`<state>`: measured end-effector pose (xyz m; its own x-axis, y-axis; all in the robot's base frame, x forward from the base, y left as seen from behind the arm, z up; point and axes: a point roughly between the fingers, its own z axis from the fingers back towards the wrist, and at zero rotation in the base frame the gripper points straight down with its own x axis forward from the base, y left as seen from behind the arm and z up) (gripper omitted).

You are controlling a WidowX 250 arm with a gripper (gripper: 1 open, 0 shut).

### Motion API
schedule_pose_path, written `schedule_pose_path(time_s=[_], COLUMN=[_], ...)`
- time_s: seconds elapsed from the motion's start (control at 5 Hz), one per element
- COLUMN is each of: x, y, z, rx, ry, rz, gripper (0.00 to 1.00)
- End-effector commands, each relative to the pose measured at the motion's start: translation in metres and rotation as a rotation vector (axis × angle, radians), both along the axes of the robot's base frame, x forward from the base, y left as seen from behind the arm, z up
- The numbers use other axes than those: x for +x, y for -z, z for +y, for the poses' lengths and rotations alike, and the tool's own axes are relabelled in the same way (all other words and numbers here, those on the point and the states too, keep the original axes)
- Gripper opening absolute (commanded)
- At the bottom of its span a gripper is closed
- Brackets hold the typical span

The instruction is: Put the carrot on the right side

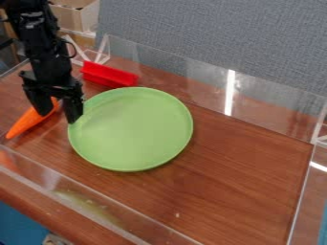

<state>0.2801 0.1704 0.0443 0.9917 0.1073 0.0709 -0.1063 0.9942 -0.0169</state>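
A round green plate [134, 134] is lying flat on the wooden table [236, 182]. A red rectangular block [109, 74] is sitting just behind the plate's far left edge. Clear acrylic walls [269, 96] are enclosing the table, and a grey panel [217, 33] is standing behind them.

Spread fingers [53, 100] above carrot [27, 121], green plate [130, 128] beside
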Motion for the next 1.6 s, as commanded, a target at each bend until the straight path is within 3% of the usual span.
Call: schedule_pose_path(time_s=[0.0, 0.4, 0.8, 1.4], x=[0.008, 0.006, 0.012, 0.017], y=[-0.015, -0.017, -0.005, 0.008], z=[0.026, 0.037, 0.020, 0.022], rx=[0.058, 0.067, 0.063, 0.055], ry=[-0.031, -0.049, -0.040, -0.070], rz=[-0.056, -0.055, -0.043, -0.027], gripper=[1.00, 1.00, 1.00, 1.00])
